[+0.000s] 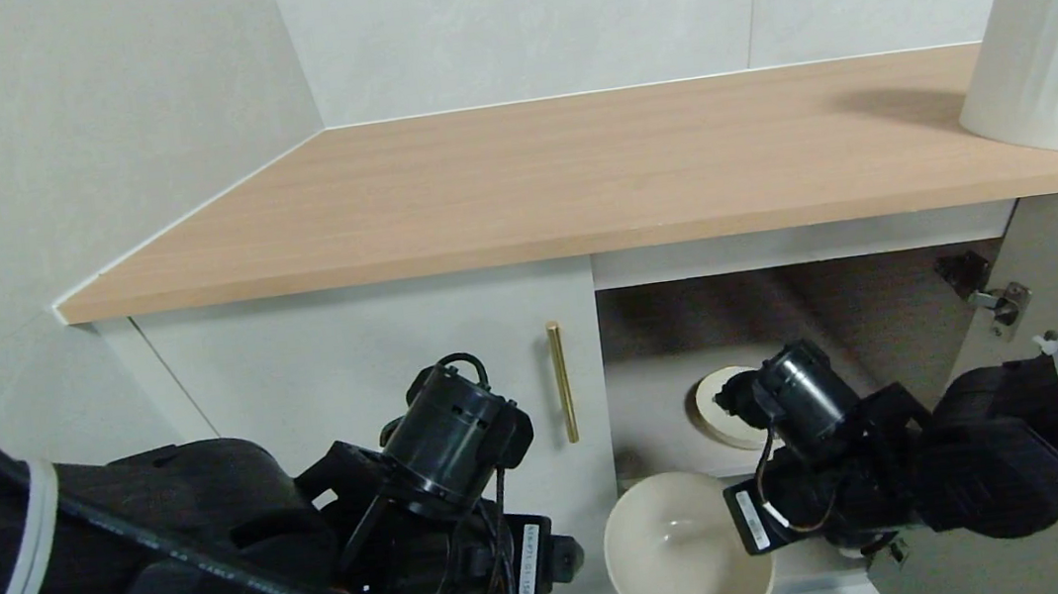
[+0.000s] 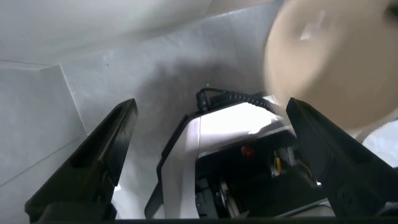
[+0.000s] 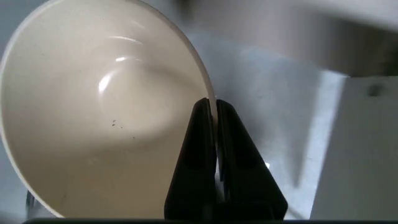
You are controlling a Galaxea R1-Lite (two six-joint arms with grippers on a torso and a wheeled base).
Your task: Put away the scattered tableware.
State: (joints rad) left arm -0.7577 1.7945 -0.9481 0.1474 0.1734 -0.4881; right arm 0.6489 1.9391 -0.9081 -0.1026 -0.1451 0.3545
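Observation:
A cream bowl (image 1: pixel 683 553) hangs upright in front of the open cupboard compartment (image 1: pixel 791 327), below its shelf level. My right gripper (image 1: pixel 751 516) is shut on the bowl's right rim; the right wrist view shows its fingers (image 3: pixel 199 143) pinching the rim of the bowl (image 3: pixel 106 112), one inside and one outside. A small cream plate (image 1: pixel 719 410) lies on the shelf inside the compartment, partly hidden by my right wrist. My left gripper (image 2: pixel 210 106) is open and holds nothing, low before the closed left door, just left of the bowl (image 2: pixel 336 62).
The closed left cupboard door carries a brass handle (image 1: pixel 561 383). The right door (image 1: pixel 1045 278) is swung open to the right, with a hinge (image 1: pixel 997 298). A wooden countertop (image 1: pixel 575 172) runs above, with a white ribbed shade (image 1: pixel 1056 28) at its right end. Walls close in at back and left.

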